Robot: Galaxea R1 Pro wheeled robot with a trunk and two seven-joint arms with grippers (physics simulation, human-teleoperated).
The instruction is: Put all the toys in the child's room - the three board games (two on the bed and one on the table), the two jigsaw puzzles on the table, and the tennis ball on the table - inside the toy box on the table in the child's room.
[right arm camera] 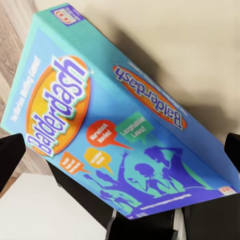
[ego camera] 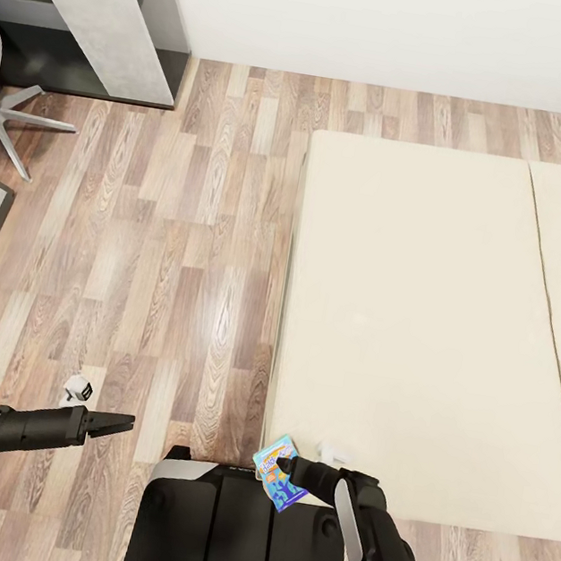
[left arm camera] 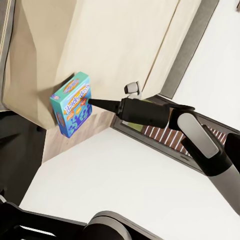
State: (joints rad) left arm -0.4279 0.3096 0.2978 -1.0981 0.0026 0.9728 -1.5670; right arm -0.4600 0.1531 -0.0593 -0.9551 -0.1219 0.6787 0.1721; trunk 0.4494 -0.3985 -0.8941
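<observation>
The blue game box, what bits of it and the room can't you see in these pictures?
- Board game: in the head view, partly covered by the right gripper.
- One corner of it: cut off by the right wrist picture's edge.
- Bed: cut off by the head picture's right edge.
- Small white thing on the floor near the left gripper: too small to tell.

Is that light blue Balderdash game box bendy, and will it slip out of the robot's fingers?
The light blue Balderdash board game box probably stays stiff: its edges look straight and flat. It looks thin, so likely light. The right gripper is open over it near the beige bed, not pinching it; once gripped, its smooth printed surface might let it swing or slip.
</observation>
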